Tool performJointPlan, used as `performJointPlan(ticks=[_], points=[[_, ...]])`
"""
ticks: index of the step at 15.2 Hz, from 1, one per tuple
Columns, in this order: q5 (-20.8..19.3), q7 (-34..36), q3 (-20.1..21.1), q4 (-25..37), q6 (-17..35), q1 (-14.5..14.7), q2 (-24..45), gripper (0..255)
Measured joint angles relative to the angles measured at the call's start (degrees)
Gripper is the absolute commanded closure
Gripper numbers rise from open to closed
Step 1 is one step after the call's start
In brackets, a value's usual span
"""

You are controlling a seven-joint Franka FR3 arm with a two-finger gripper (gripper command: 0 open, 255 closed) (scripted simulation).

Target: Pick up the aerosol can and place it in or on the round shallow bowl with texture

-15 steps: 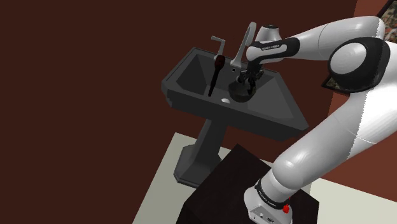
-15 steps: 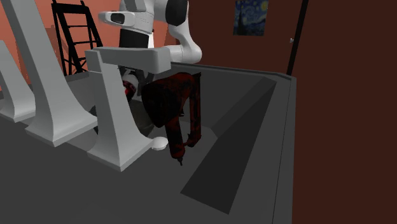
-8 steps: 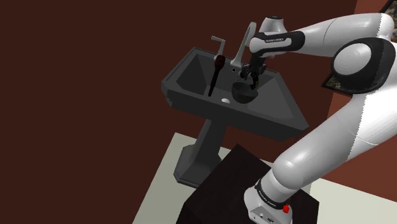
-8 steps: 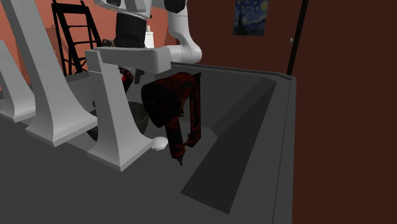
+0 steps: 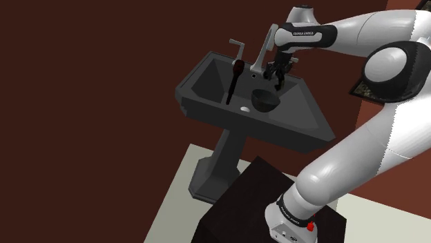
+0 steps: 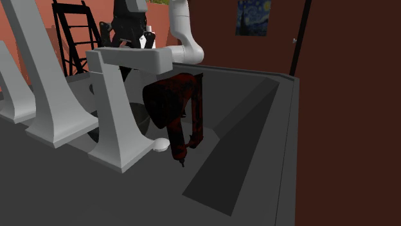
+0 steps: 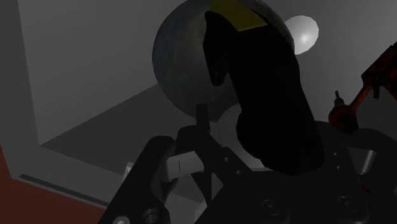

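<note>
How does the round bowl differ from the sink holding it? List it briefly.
Shape: the bowl is round and curved; the sink is angular, with flat sloping walls. Size: the bowl is far smaller, sitting inside the sink. Support: the bowl rests on the sink's floor; the sink stands on a pedestal. Both are dark grey and open upward.

Shoulder overlooks sink (image 5: 207, 112) — exterior inside it

Sink (image 5: 197, 103): dark grey pedestal basin on pale floor (image 5: 181, 200) | in basin: dark round bowl (image 5: 264, 101) near drain (image 5: 245, 109); dark red tool (image 5: 233, 81), maybe a brush, standing on end | two taps (image 5: 261, 52) on back rim
</note>
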Motion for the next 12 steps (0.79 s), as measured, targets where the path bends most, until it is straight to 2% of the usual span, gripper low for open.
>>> performJointPlan(ticks=[1,5,12], points=[[0.0,0.0,0.1,0.3,-0.4,0.0,-0.1,255],[1.7,-1.5,0.0,8.2,-5.3,0.3,2.9,255],[1.8,-1.0,-0.2,5.0,-1.4,0.2,3.8,255]])
